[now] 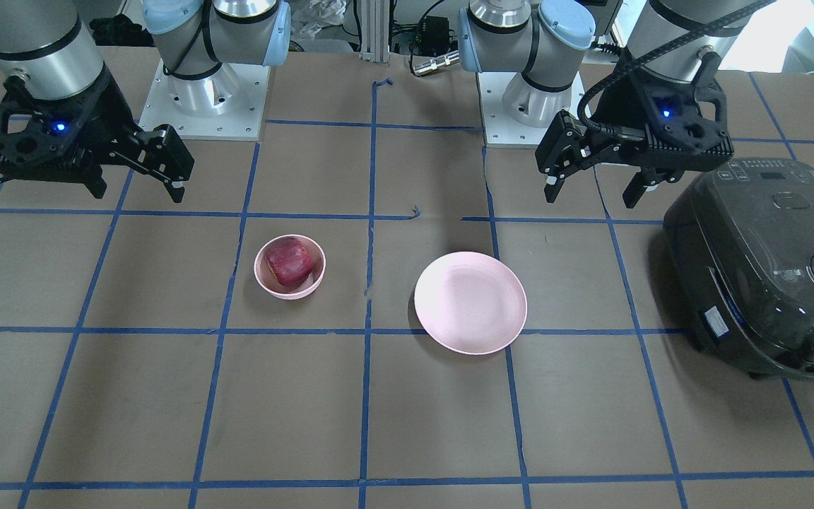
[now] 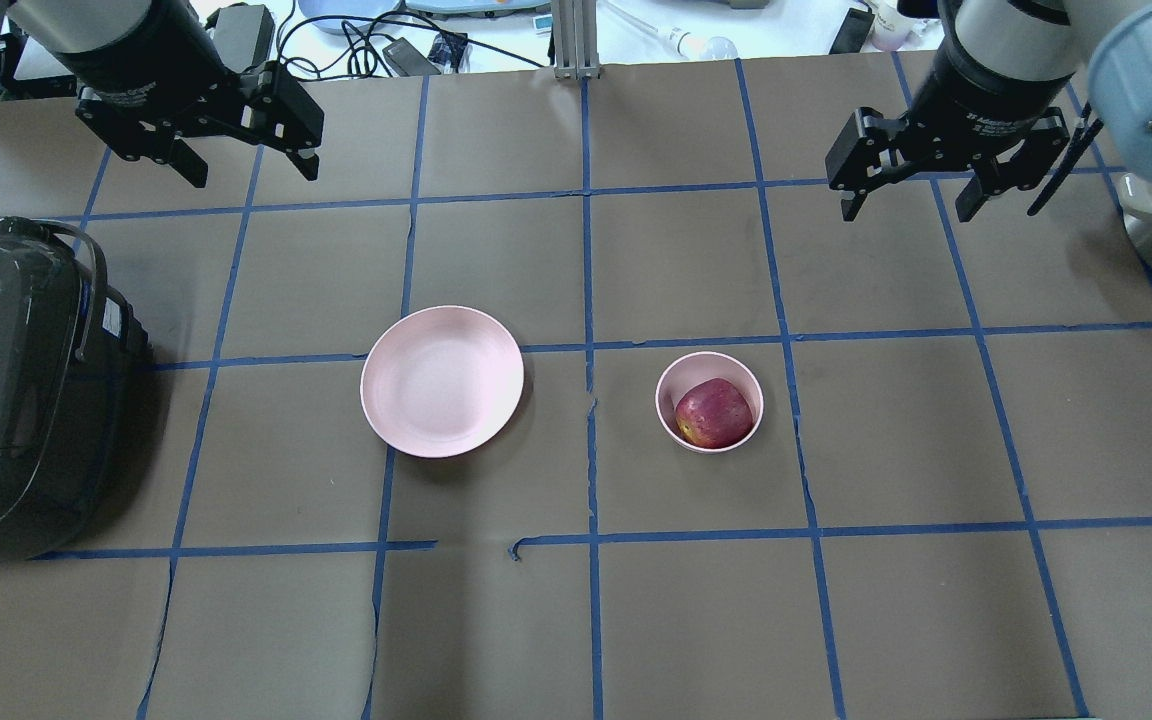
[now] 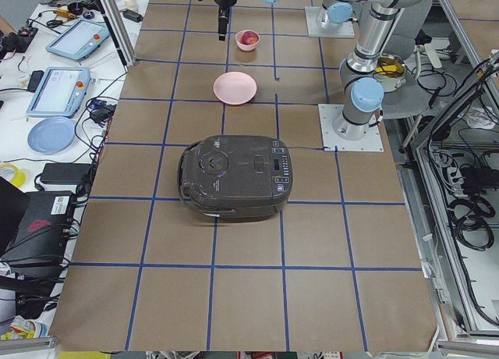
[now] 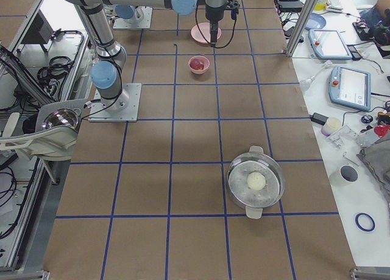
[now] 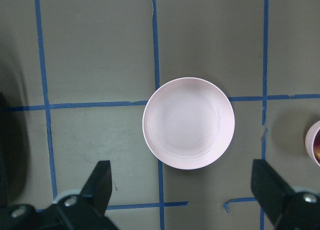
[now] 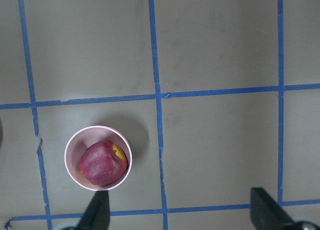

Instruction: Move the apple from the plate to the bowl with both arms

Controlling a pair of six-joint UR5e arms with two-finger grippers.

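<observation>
The dark red apple [image 1: 289, 260] lies inside the small pink bowl [image 1: 263, 281]; it also shows in the overhead view [image 2: 712, 412] and the right wrist view [image 6: 102, 163]. The wide pink plate [image 1: 470, 302] is empty, beside the bowl and apart from it, and shows in the overhead view [image 2: 441, 381] and centred in the left wrist view [image 5: 188, 123]. My left gripper [image 2: 254, 172] is open and empty, raised beyond the plate. My right gripper [image 2: 906, 210] is open and empty, raised beyond and to the side of the bowl [image 2: 681, 372].
A dark grey rice cooker [image 2: 6, 380] with its lid shut stands at the table's left end, near the left arm. A metal pot [image 4: 256, 181] holding a pale round thing stands at the right end. Blue tape lines grid the brown table.
</observation>
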